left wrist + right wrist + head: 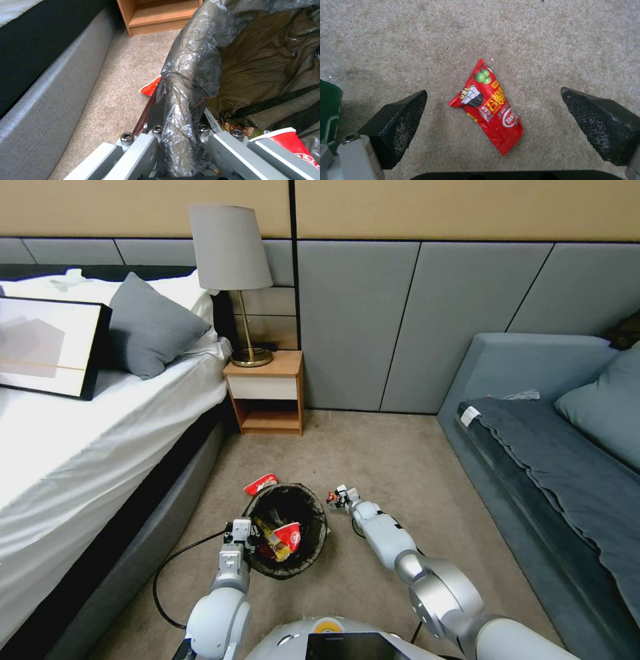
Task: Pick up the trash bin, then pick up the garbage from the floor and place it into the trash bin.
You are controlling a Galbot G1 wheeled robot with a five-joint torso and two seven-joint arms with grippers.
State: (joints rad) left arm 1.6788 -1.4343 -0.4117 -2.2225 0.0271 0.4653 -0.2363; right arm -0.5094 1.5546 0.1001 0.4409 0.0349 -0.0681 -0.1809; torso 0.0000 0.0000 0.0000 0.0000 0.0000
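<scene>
1. Right gripper [493, 117] hangs just above the carpet [553, 37], pads [403, 117] spread wide, nothing held. A red snack wrapper [488, 107] lies flat between them, so the fingers can likely close across its narrow width.
2. A green-labelled bottle [330, 110] sits just beside one pad, at the edge of the right wrist view.
3. Left gripper [176, 140] is clenched on the bag-covered rim of the trash bin [293, 537], one finger inside and one outside. This probably keeps the bin steady and open beside the pick spot.
4. The trash bin stands by the bed [100, 447], its dark bag [266, 62] folded over the rim.
5. Inside it: a red paper cup [288, 535] and crumpled yellow-red wrappers [270, 533].
6. Another red wrapper [261, 483] lies on the floor, touching the bin's far side. Garbage is partly binned, partly on the floor.
</scene>
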